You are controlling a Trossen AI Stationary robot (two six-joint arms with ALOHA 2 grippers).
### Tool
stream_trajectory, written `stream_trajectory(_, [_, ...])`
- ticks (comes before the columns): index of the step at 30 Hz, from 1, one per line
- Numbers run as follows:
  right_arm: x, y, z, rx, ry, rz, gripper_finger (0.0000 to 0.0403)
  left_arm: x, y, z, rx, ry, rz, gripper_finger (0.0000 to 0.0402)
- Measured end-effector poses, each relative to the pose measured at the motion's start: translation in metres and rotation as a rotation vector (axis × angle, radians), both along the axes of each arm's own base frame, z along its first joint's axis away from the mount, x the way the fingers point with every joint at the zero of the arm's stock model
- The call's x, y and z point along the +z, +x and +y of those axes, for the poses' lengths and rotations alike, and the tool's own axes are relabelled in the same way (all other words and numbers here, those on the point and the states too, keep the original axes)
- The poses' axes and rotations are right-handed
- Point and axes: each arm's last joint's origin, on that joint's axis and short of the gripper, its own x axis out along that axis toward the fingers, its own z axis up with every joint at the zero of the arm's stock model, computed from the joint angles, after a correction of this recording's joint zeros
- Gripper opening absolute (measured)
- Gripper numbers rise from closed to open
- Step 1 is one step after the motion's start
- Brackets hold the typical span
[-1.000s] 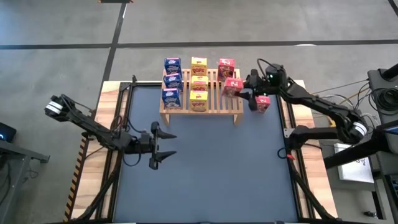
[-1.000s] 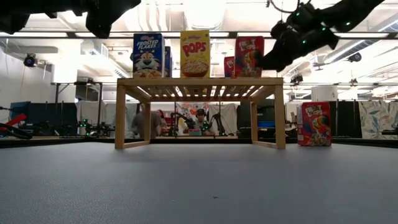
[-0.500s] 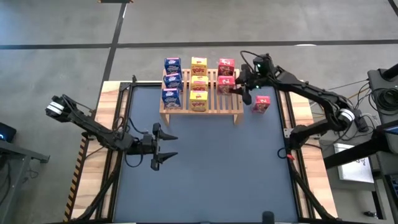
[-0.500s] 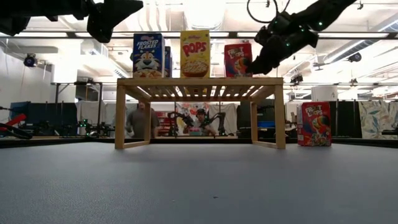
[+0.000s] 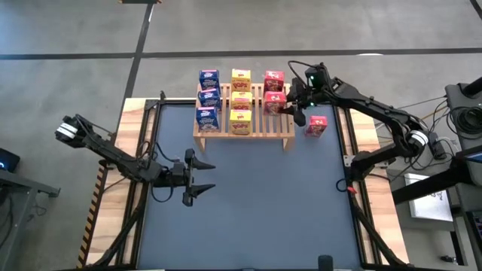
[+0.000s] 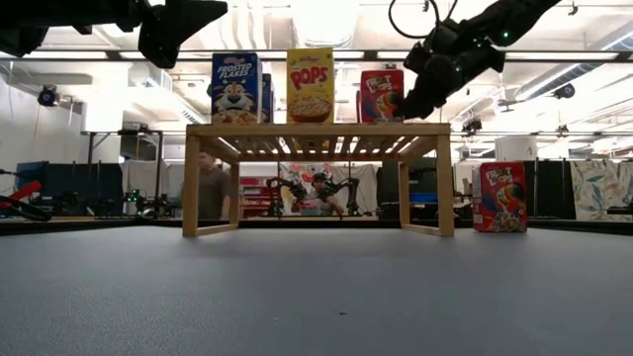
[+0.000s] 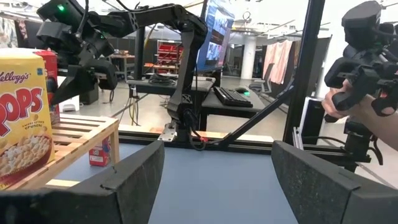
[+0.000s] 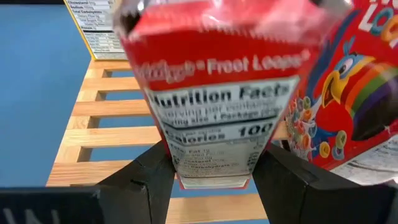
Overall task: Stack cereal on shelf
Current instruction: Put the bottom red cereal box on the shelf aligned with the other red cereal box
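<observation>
You are looking at nine cereal boxes in all: three blue, three yellow and three red. The three blue boxes point(image 5: 208, 98) are standing in a column on the left end of the shelf point(image 5: 260, 123), and the three yellow boxes point(image 5: 240, 99) are standing in a column just beside them, in the middle. Of the red ones, the far red box point(image 5: 273, 80) is sitting at the back of the shelf's right end, the second red box point(image 5: 275, 102) is sitting just in front of it, and the loose red box point(image 5: 317, 126) is standing on the table off the shelf's right end, near the front leg. Your right gripper point(image 5: 295, 105) is reaching over the shelf's right end, and its fingers point(image 8: 291, 180) are pressing the second red box from both sides, low on its nutrition-facts panel, with the slats showing directly beneath it. Your left gripper point(image 5: 202, 176) is waiting over the table well in front of the shelf, toward the left, with its fingers spread wide and nothing between them.
</observation>
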Motion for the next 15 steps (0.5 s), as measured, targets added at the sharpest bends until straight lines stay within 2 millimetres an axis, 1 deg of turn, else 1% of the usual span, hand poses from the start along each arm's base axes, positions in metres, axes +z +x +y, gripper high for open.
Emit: stream_trajectory(15, [0.0003, -0.0006, 0.0004, -0.007, 0.006, 0.011, 0.0235, -0.0002, 0.0, 0.0, -0.002, -0.018, 0.002, 0.0281])
